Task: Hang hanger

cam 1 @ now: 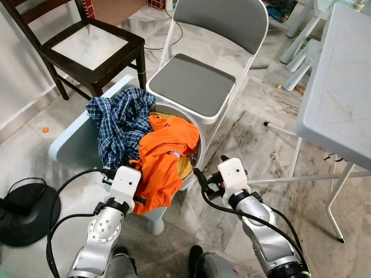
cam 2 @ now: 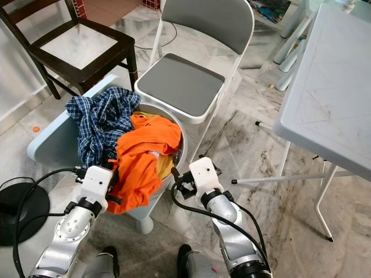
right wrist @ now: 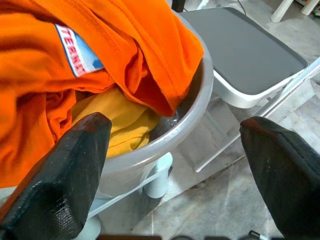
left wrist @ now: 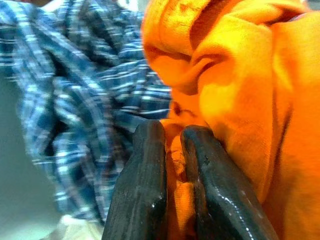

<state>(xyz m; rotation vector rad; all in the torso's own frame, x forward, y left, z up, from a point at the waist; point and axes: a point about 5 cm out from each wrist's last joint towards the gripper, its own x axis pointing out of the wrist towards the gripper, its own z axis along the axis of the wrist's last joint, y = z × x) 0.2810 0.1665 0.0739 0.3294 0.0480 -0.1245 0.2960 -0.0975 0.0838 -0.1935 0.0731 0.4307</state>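
Note:
A grey round basket (cam 1: 200,146) holds an orange shirt (cam 1: 168,153), a blue plaid shirt (cam 1: 119,124) and a yellow garment (right wrist: 125,120). The orange shirt spills over the basket's near rim. My left gripper (left wrist: 172,132) is shut on a fold of the orange shirt at the basket's near side, right beside the plaid shirt. My right gripper (cam 1: 210,167) is open just off the basket's right rim, its fingers (right wrist: 70,170) spread wide with nothing between them.
The basket rests on a low pale-blue chair (cam 1: 72,145). A grey folding chair (cam 1: 194,84) stands right behind it and a dark wooden chair (cam 1: 93,49) at the back left. A white table (cam 1: 342,87) is on the right. A black round base (cam 1: 26,211) with cables lies on the left floor.

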